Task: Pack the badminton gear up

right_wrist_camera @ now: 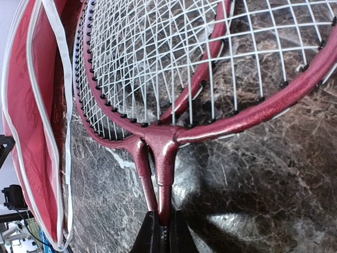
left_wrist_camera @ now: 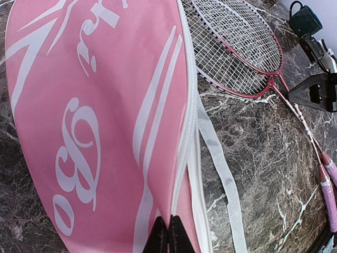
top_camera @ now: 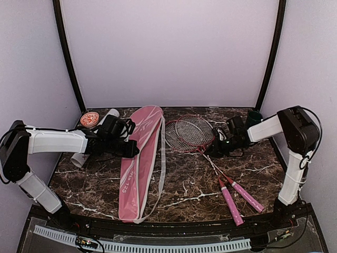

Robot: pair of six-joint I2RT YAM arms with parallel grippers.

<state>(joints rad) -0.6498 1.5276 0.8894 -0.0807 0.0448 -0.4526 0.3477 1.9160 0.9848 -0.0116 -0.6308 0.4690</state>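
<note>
Since the right fingers [right_wrist_camera: 148,235] are pinched narrow on the shaft of one racket [right_wrist_camera: 164,150] just below its throat, the grip sits where the frame is stiff and the strings stay untouched, a sensible place to lift or steer it from. The second racket [right_wrist_camera: 138,158] lies under it, heads overlapped and shafts nearly side by side on the worktop [top_camera: 192,184], with both pink handles pointing toward the near right corner.

The left fingers [left_wrist_camera: 159,238] are drawn together too, over the pink bag [left_wrist_camera: 95,121] close to its zipper seam. The cloth seems to crease up toward them, so I judge they hold a fold of it, likely to open the mouth, though the pinch itself is hard to make out.

Outward, the left forearm reaches level across from the left edge to the bag's upper half. The right arm stands tall from its base, elbow high, forearm slanting down and leftward to the throat.

The white tube [top_camera: 80,158] lies under the left arm, a red-and-white disc beside it — well apart from the rackets. No shuttlecocks show.
</note>
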